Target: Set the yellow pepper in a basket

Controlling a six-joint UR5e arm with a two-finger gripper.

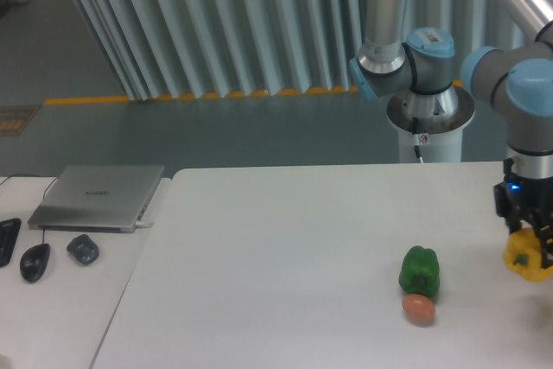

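The UR5e arm (406, 32) is seen rising from its pedestal base (429, 127) in the upper right of the frame, with a second link folded across toward the right edge, where the wrist points straight down. At the wrist's lower end, the tool (534, 252) is closed around the yellow pepper (525, 258), which is gripped between dark fingers at the far right edge, partly cut off by the frame. The pepper is held well above the white surface (276, 257). A green pepper (420, 270) is seen lying left of the tool, with a small brown-orange egg (419, 308) touching its lower side. At the left, a closed laptop (98, 196), a mouse (34, 261) and a small dark object (83, 249) are seen.
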